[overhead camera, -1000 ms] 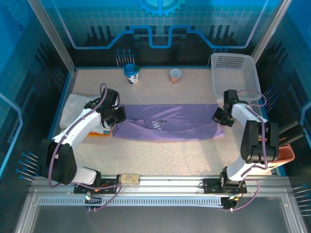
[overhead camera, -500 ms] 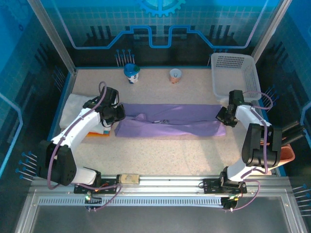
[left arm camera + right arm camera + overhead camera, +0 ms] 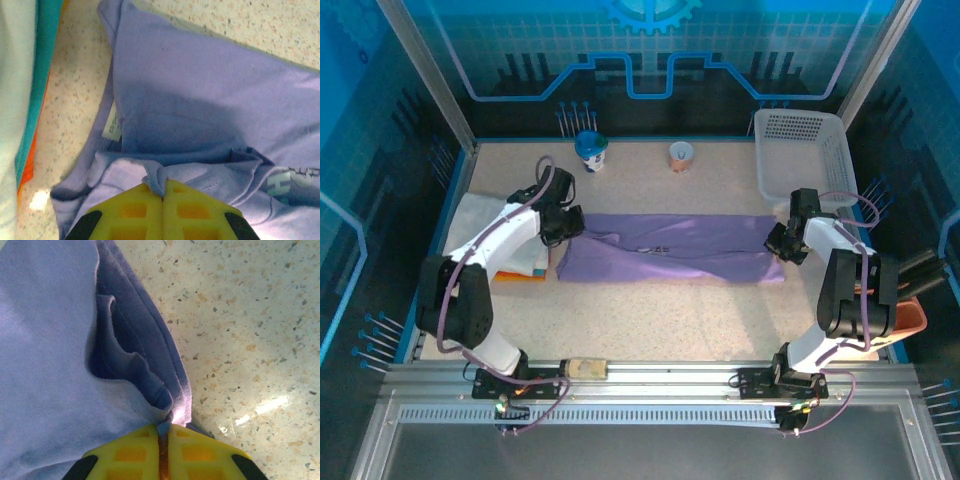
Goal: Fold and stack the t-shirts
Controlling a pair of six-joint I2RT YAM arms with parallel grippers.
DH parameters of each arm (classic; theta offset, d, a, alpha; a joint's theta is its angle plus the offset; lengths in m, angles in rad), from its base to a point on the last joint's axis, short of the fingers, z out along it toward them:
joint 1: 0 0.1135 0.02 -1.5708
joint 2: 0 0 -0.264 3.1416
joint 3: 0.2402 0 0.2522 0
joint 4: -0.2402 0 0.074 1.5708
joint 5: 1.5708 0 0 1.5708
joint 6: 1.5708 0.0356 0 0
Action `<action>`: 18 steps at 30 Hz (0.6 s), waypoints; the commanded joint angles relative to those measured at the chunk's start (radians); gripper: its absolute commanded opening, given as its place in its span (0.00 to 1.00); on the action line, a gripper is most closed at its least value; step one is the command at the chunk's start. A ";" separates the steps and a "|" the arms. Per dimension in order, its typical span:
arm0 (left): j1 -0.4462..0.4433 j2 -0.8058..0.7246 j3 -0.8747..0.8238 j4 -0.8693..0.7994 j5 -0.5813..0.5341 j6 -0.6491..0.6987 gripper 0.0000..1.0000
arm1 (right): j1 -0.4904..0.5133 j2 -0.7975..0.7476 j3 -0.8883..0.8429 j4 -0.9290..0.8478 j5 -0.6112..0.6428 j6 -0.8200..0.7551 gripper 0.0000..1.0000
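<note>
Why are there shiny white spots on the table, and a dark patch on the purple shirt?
Right wrist view: light glare streaks the table beside the purple shirt; left wrist view: a smaller glare spot, and a shadow darkens the shirt's middle.

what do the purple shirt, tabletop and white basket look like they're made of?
purple shirt: soft knit cloth, matte; it drapes, wrinkles and shows stitched hems.
tabletop: hard speckled slab, maybe terrazzo or stone-look laminate, slightly glossy, judging by the light glint.
white basket: probably rigid moulded plastic; perforated lattice walls.
</note>
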 commanded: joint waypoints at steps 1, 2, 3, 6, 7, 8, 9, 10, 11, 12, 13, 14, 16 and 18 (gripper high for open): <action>0.016 0.081 0.082 -0.035 -0.083 0.021 0.10 | -0.010 0.002 -0.010 0.000 -0.012 0.005 0.15; 0.023 0.109 0.102 -0.042 -0.090 0.017 0.14 | -0.011 0.000 -0.011 0.000 -0.019 0.004 0.18; 0.028 0.131 0.119 -0.050 -0.089 0.012 0.17 | -0.011 -0.003 -0.011 0.000 -0.027 0.002 0.22; 0.041 0.180 0.168 -0.091 -0.070 -0.003 0.47 | -0.010 -0.022 -0.019 -0.003 -0.052 -0.003 0.47; 0.039 0.181 0.175 -0.100 -0.070 -0.005 0.55 | -0.009 -0.032 -0.023 -0.003 -0.061 -0.007 0.53; 0.039 0.174 0.174 -0.106 -0.068 -0.007 0.60 | -0.008 -0.045 -0.027 -0.005 -0.069 -0.010 0.58; 0.039 0.164 0.173 -0.113 -0.064 -0.007 0.61 | -0.009 -0.054 -0.031 -0.007 -0.075 -0.013 0.63; 0.036 0.147 0.168 -0.116 -0.056 -0.006 0.61 | -0.009 -0.067 -0.035 -0.011 -0.080 -0.016 0.67; 0.030 0.129 0.163 -0.113 -0.047 -0.001 0.60 | -0.008 -0.077 -0.039 -0.014 -0.086 -0.018 0.71; 0.018 0.110 0.161 -0.112 -0.036 0.006 0.57 | -0.006 -0.088 -0.042 -0.018 -0.089 -0.019 0.74; 0.002 0.096 0.164 -0.119 -0.027 0.013 0.56 | -0.005 -0.098 -0.046 -0.020 -0.091 -0.019 0.79; -0.019 0.088 0.174 -0.125 -0.014 0.025 0.53 | -0.004 -0.109 -0.050 -0.020 -0.097 -0.020 0.80; -0.064 0.084 0.196 -0.136 -0.001 0.058 0.50 | 0.006 -0.130 -0.058 -0.017 -0.108 -0.026 0.82; -0.097 0.099 0.228 -0.154 0.030 0.083 0.50 | 0.028 -0.148 -0.060 -0.019 -0.111 -0.033 0.86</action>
